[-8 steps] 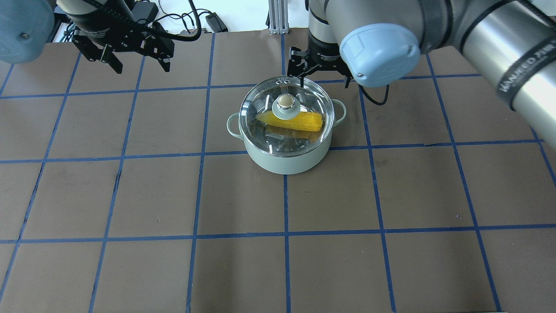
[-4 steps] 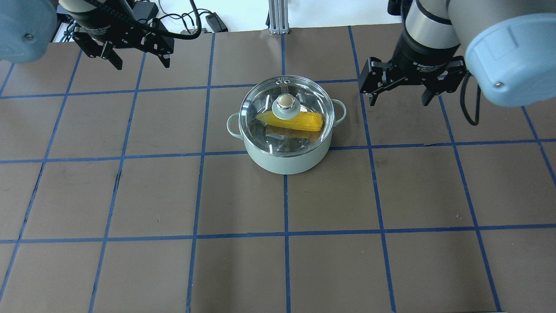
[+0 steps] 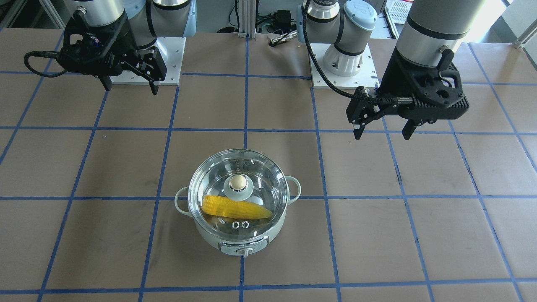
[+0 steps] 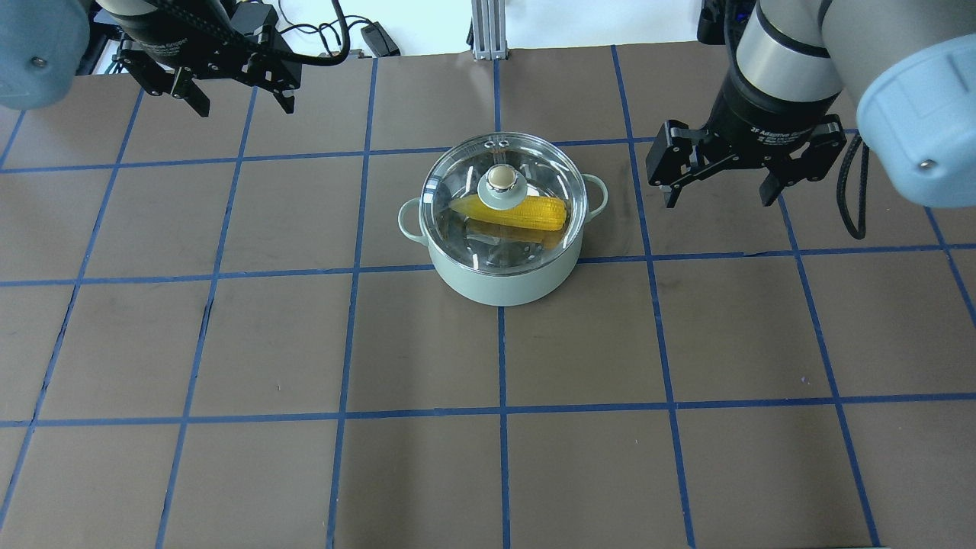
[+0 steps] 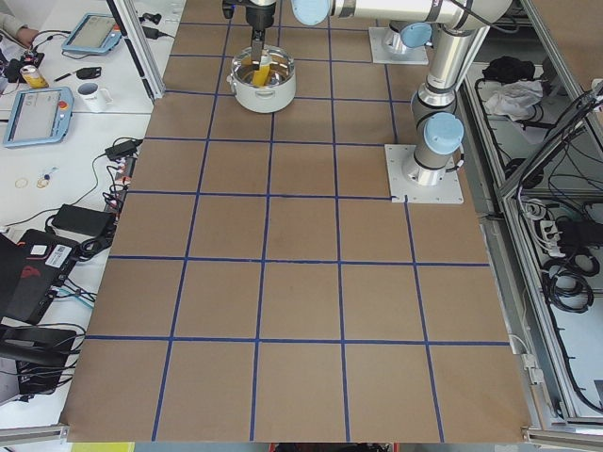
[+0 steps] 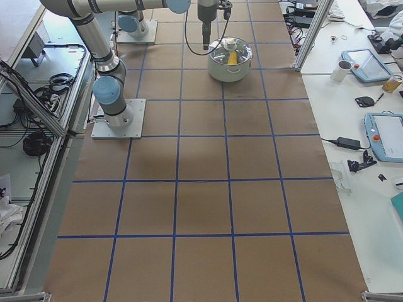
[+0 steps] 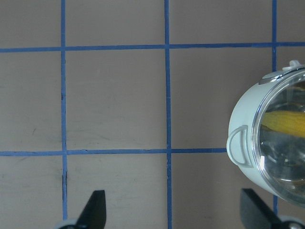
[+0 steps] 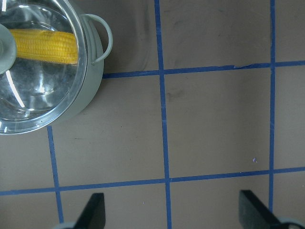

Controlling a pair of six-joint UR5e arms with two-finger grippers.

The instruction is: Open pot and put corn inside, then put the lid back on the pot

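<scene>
The mint-green pot point(image 4: 499, 282) stands mid-table with the glass lid point(image 4: 534, 171) seated on it. The yellow corn point(image 4: 526, 213) lies inside, seen through the glass under the beige knob. The front-facing view shows the pot point(image 3: 209, 237), lid point(image 3: 264, 184) and corn point(image 3: 230, 207) too. My left gripper point(image 4: 244, 103) is open and empty, high, far left of the pot. My right gripper point(image 4: 718, 200) is open and empty, right of the pot. The left wrist view shows the pot point(image 7: 243, 119) at the right edge. The right wrist view shows the pot point(image 8: 93, 67) at the top left.
The brown table carries a grid of blue tape point(image 4: 503, 412). The two arm bases point(image 3: 342, 63) stand at the robot's side. An aluminium post point(image 4: 484, 30) rises at the far edge. Side benches hold tablets and a mug point(image 6: 343, 69).
My right gripper has swung from just behind the lid out to the pot's right, open throughout. My left gripper has drifted slightly away. Pot, lid and corn have not moved.
</scene>
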